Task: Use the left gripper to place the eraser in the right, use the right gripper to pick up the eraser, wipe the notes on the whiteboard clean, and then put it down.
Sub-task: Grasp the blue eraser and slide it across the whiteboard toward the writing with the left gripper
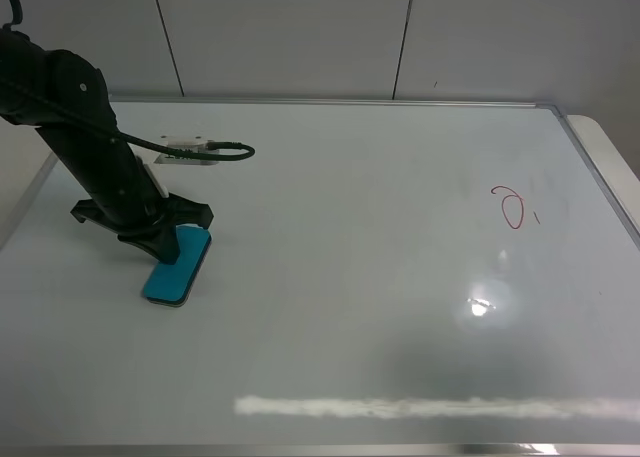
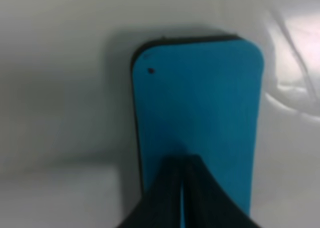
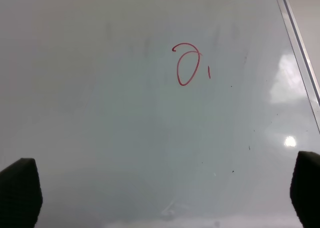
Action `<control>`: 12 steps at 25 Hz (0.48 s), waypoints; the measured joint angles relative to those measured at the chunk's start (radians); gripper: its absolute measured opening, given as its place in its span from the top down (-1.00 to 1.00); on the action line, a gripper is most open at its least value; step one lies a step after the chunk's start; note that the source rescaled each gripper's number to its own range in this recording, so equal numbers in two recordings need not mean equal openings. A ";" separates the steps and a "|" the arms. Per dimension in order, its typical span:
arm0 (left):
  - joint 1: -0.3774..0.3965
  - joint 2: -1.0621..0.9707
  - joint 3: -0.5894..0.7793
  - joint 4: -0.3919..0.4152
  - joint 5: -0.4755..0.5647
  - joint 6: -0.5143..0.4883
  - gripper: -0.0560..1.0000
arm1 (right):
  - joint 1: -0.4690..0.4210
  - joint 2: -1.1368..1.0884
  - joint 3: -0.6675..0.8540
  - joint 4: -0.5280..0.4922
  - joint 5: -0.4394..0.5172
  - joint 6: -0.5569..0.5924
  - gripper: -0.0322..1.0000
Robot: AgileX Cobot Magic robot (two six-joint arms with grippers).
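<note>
The counter (image 1: 607, 142) before me shows only as a pale strip at the far left and a pale rounded corner at the far right. A whiteboard (image 1: 350, 277) with a thin silver frame lies flat on it. On the board, a blue eraser (image 1: 178, 269) lies flat at my left, well apart from a red scribble (image 1: 512, 208) at my right.

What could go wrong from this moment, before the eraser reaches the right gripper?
The left gripper has its fingers almost together over the flat top of the eraser, not around its edges, so it may only push it.
The notes sit near the frame of the whiteboard; the right gripper, wiping there, might knock that frame.
</note>
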 joint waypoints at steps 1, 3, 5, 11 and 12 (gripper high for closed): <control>0.001 0.006 -0.001 -0.003 0.000 0.000 0.89 | 0.000 0.000 0.000 0.000 0.000 0.000 -1.00; 0.003 0.016 -0.006 -0.009 0.001 0.000 0.89 | 0.000 0.000 0.000 0.001 0.000 0.000 -1.00; 0.005 0.030 -0.011 -0.021 0.004 0.000 0.89 | 0.000 0.000 0.000 0.001 0.000 0.000 -1.00; -0.023 0.060 -0.015 -0.205 -0.077 -0.052 0.89 | 0.000 0.000 0.000 0.001 0.000 0.000 -1.00; -0.037 0.066 -0.016 -0.243 -0.099 -0.064 0.89 | 0.000 0.000 0.000 0.001 0.000 0.000 -1.00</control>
